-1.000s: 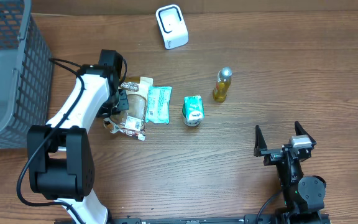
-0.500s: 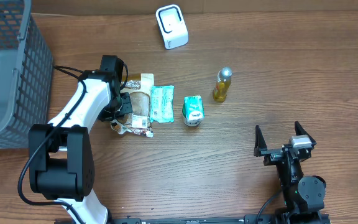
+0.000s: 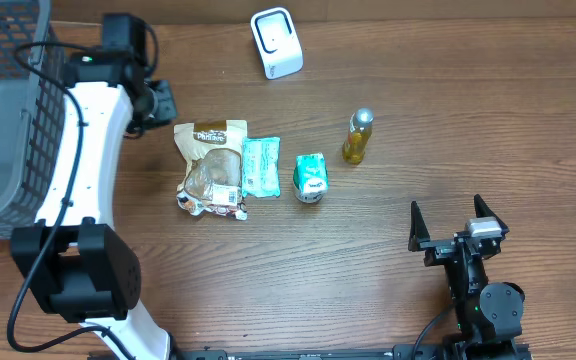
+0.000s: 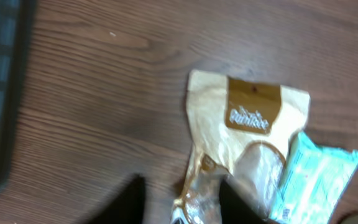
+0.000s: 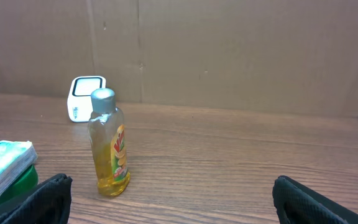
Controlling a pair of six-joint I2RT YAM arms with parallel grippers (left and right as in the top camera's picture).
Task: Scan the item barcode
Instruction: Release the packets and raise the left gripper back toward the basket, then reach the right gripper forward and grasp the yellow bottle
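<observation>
A tan snack bag lies flat on the table, its brown label facing up; the left wrist view shows it blurred. My left gripper hovers up and to the left of the bag, jaws apart, nothing between them. A teal packet touches the bag's right edge. A green-lidded cup and a yellow bottle stand further right. The white scanner sits at the back. My right gripper rests wide open near the front right, far from all items.
A grey wire basket fills the left edge, close to my left arm. In the right wrist view the yellow bottle and the scanner stand ahead, with a brown cardboard wall behind.
My left gripper has opened, let go of the snack bag and risen toward the back left. The bag now lies on the table beside the teal packet. The right arm has not moved.
</observation>
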